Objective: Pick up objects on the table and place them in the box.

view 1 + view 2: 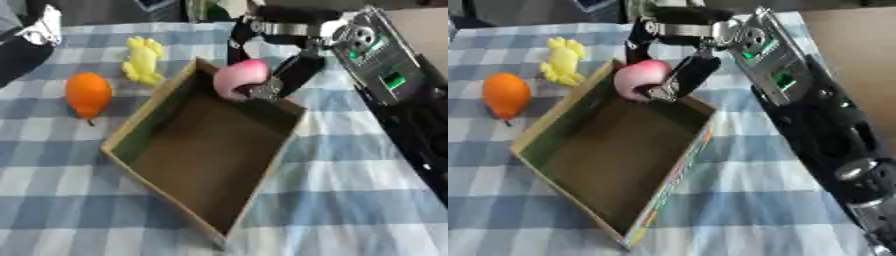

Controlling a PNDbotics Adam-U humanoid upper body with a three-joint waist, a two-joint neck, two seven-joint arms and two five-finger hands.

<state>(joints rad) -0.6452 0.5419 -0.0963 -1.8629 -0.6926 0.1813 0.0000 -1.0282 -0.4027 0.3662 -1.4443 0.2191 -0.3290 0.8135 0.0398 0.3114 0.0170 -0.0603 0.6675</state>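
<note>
Blue-and-white checked cloth [350,165] covers the table, and an open cardboard box [149,107] is set on it at an angle, one corner toward the far edge. The box interior is brown, and nothing is seen lying on its floor.

A pink rounded object [238,77] is held above the far corner of the box, over the rim. It is gripped by the right hand [677,75], whose black fingers are curled round it from above and from the right side. The right arm [815,125] is seen entering from the right, black with silver joints and green markings on the forearm.

An orange pear-shaped object [87,93] lies on the cloth to the left of the box, apart from its wall. A yellow object [143,60] with lobed edges lies farther back, near the box's far left side; whether it touches the wall cannot be told.

The left hand is seen in the left eye view.

It is a dark shape with a white patch [35,35], visible at the upper left corner of the left eye view.
</note>
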